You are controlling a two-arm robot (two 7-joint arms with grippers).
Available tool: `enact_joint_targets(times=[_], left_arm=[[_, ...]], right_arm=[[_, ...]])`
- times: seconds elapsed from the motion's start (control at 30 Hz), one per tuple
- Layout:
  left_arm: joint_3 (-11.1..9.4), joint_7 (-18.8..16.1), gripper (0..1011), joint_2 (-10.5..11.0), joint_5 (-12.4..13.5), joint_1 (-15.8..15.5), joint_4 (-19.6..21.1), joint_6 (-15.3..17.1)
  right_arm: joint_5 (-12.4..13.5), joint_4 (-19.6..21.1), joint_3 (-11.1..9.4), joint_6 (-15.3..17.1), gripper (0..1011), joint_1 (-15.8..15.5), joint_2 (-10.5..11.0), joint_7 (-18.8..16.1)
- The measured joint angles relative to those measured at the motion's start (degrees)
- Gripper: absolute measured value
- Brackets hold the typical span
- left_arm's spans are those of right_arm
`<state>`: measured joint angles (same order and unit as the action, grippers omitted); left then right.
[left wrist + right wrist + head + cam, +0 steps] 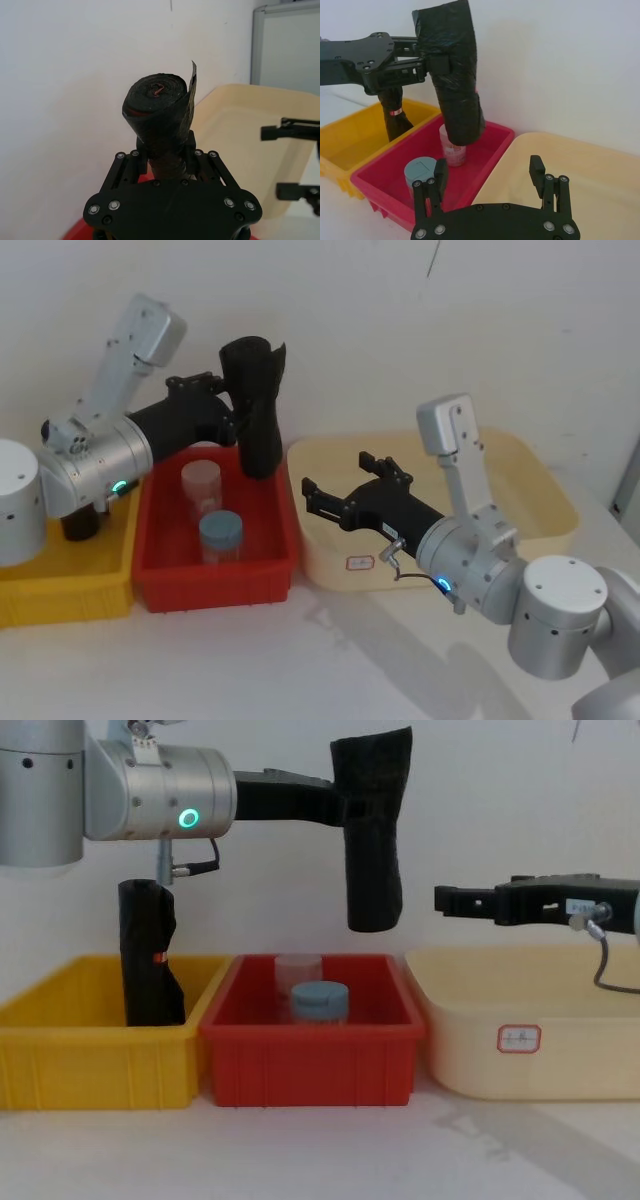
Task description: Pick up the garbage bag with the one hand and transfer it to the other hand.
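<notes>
Right, my left gripper (347,808) is clamped on the upper part of the bag (372,840), holding it nearly upright in the air above the red bin (310,1065); the bag's lower end hangs clear of the bin's rim, over its back right part; its top end sticks up past the fingers. Inside the red bin stand a clear jar (201,483) and a blue-lidded jar (220,535). My right gripper (335,478) hovers right of the red bin, above the cream tub (470,1050) just beside it; jaws spread wide and empty, aimed toward the bag but apart from it. Just left of the red bin, a yellow bin (90,1065) holds a second black bundle (148,965), standing upright.
</notes>
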<state>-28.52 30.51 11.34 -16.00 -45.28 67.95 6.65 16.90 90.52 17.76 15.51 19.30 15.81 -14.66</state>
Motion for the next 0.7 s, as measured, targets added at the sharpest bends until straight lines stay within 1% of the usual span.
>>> enact_joint_targets(times=[0.07,0.13,0.37,0.7], left_arm=[[-0.1,0.3,394,-0.3,-0.3,-0.3,-0.5,-0.1],[-0.3,0.9,394,-0.9,-1.0,-0.7,-1.4,-0.2],[-0.5,1.9,394,-1.8,-2.3,-1.2,-2.5,-0.2],[-0.9,3.1,394,-2.7,-4.1,-1.4,-3.6,0.1]], right_arm=[[0.0,-0.2,0.0,0.0,1000,0.1,-0.2,0.0],[0.0,-0.9,0.1,0.0,1000,0.5,-0.9,0.3],[0.0,-2.3,0.2,-0.3,1000,1.2,-2.1,0.7],[-0.9,-4.5,0.5,-2.8,1000,2.3,-3.6,1.0]])
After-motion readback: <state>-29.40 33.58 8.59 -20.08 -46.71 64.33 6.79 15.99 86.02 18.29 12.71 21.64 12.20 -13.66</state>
